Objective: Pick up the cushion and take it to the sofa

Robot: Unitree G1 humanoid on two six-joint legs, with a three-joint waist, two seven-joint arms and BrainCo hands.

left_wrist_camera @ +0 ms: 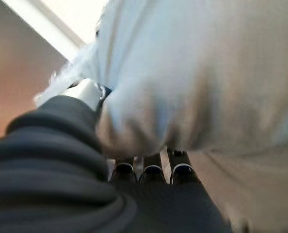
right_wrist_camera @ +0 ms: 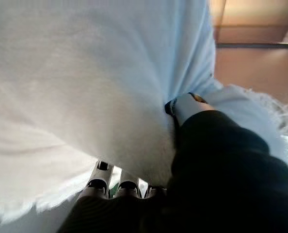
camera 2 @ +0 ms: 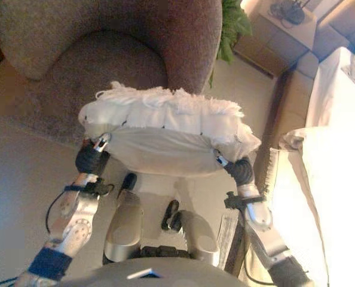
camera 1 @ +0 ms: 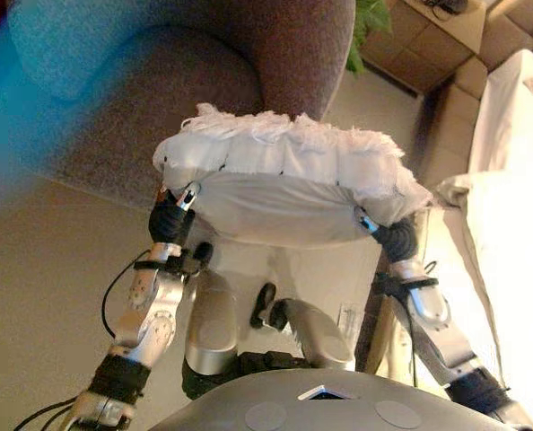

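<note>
Both of your arms reach out in front of you, a bit apart, with the elbows bent and the wrists tipped up.

Your left hand [camera 1: 170,218] is up at the left end of the cushion [camera 1: 284,175]. Its thumb [left_wrist_camera: 88,92] presses into the cloth on one side and its fingers [left_wrist_camera: 149,170] go under the other side, so the cloth is pinched between them.

Your right hand [camera 1: 394,237] does the same at the right end. Its thumb [right_wrist_camera: 185,106] digs into the cloth and its fingers [right_wrist_camera: 103,182] sit beneath.

Both hands are at about the same height, and the cushion hangs between them.
</note>
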